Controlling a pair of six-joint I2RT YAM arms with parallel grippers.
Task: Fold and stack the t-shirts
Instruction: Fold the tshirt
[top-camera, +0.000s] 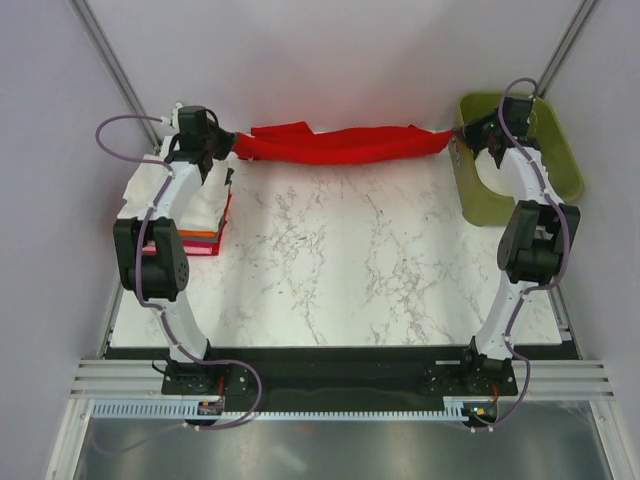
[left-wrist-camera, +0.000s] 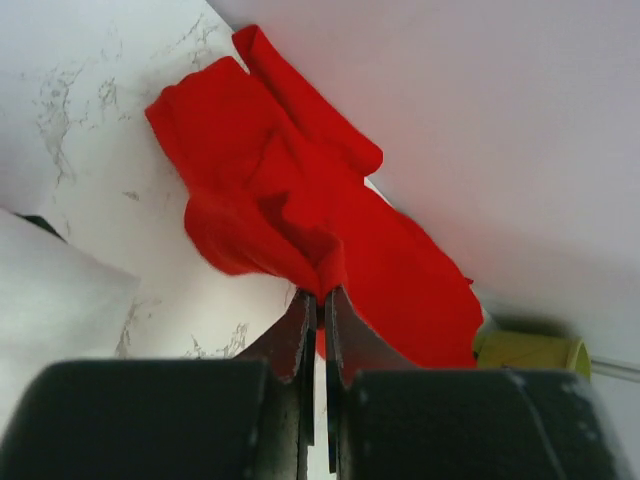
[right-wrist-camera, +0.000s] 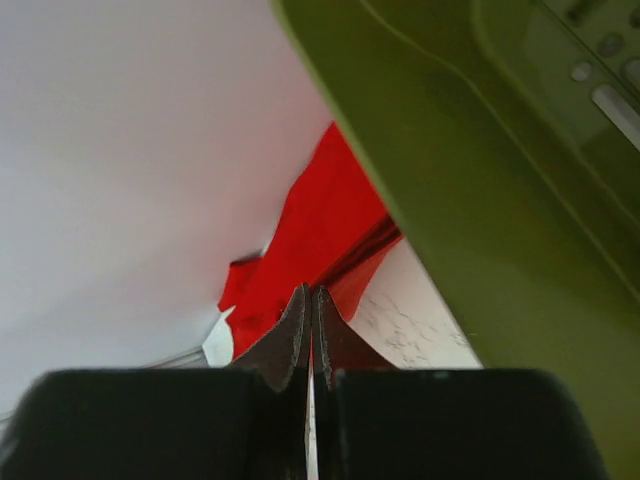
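Note:
A red t-shirt (top-camera: 340, 143) hangs stretched in a long band along the far edge of the marble table (top-camera: 340, 260), held at both ends. My left gripper (top-camera: 230, 145) is shut on its left end; in the left wrist view the red cloth (left-wrist-camera: 300, 190) bunches right at the closed gripper (left-wrist-camera: 320, 292). My right gripper (top-camera: 456, 140) is shut on its right end, beside the green bin; in the right wrist view the shirt (right-wrist-camera: 320, 230) runs away from the closed gripper (right-wrist-camera: 311, 290).
A stack of folded shirts (top-camera: 205, 210), white on top with orange and pink edges below, lies at the far left under my left arm. A green bin (top-camera: 522, 160) stands at the far right, close to my right gripper (right-wrist-camera: 480, 180). The back wall is just behind the shirt.

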